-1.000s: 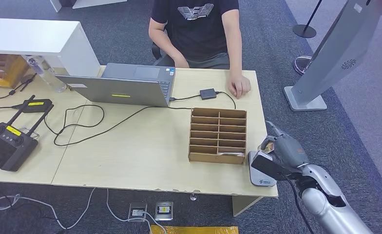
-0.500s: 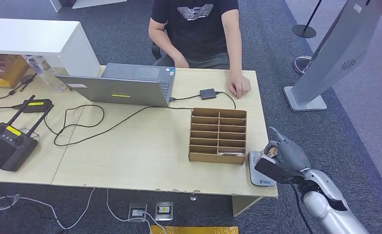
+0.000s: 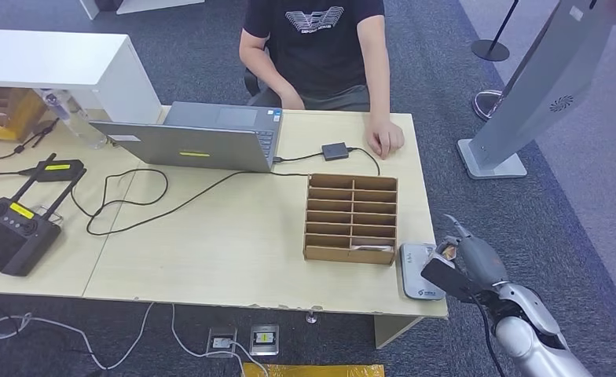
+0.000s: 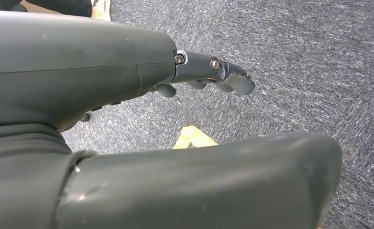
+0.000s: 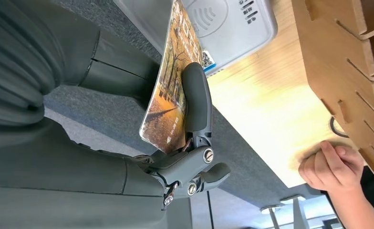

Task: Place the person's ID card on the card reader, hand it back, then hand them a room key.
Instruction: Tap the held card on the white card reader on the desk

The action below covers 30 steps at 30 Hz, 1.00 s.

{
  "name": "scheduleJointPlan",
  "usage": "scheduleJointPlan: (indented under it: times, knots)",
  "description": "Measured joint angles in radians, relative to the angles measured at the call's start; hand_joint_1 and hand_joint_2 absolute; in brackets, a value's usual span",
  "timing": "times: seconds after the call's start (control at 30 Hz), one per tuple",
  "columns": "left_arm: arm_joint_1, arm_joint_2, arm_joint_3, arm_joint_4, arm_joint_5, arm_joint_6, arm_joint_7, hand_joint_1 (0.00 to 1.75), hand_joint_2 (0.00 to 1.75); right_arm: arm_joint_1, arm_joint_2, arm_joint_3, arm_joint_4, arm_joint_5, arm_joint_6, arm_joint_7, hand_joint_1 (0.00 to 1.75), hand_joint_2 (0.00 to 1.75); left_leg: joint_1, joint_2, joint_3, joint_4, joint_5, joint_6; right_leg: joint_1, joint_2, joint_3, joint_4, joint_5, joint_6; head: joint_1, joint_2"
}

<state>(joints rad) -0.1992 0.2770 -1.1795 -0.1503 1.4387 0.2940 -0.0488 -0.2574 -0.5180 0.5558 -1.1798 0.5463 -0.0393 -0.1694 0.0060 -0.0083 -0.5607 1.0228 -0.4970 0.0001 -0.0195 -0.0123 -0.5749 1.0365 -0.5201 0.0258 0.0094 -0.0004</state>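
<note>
My right hand [image 3: 471,265] hangs just off the table's near right corner, beside the grey card reader [image 3: 416,270]. It pinches a card printed with an autumn tree scene [image 5: 169,93] between the thumb and a dark finger [image 5: 197,102]. The card stands on edge, its far end close to the reader [image 5: 225,21]; whether they touch I cannot tell. My left hand [image 4: 128,90] hangs over the carpet with nothing in it and its fingers stretched out. The person sits across the table with one hand [image 3: 385,141] resting on it.
A wooden slotted card rack [image 3: 351,218] stands just left of the reader, with a card in a bottom slot. A laptop [image 3: 199,135], a small black box [image 3: 335,151], cables and a remote controller [image 3: 10,234] lie on the table. A grey kiosk [image 3: 537,90] stands at the right.
My right hand, still holding the card, has moved down a little and shifted slightly sideways, staying beside the reader just off the table's edge. The person has not moved.
</note>
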Motion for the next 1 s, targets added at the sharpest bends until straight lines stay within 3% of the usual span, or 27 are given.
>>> scheduleJointPlan:
  times: [1.0]
  knots:
    - [0.000,0.000,0.000,0.000,0.003,0.002,0.008,0.00,0.00,-0.017,-0.001,0.002,0.076,-0.010,-0.034,-0.025,1.75,1.75,0.000,0.000,0.001,0.000,0.000,0.000,0.000,0.000,0.001,0.000,0.000,0.000,0.000,0.000]
